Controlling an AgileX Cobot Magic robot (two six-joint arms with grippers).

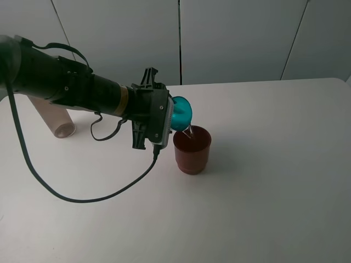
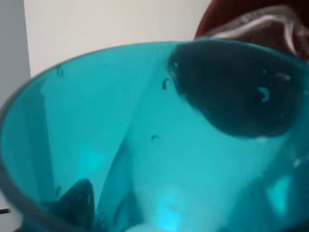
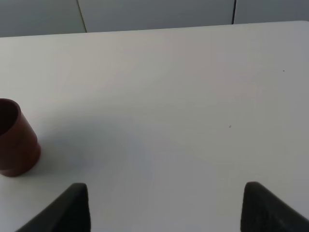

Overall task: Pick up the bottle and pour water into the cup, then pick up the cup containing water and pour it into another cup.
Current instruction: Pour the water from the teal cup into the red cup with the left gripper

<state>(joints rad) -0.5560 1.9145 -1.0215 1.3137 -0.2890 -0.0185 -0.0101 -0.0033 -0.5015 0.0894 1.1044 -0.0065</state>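
My left gripper is shut on the teal cup, which is tipped on its side with its mouth over the dark red cup. A thin stream of water falls from the teal rim into the red cup. In the left wrist view the teal cup fills the frame, with the red cup beyond its rim. The pale brownish bottle is at the far left, partly hidden behind the left arm. My right gripper is open and empty, well away from the red cup.
A black cable loops from the left arm across the white table. A grey panelled wall stands behind the table's far edge.
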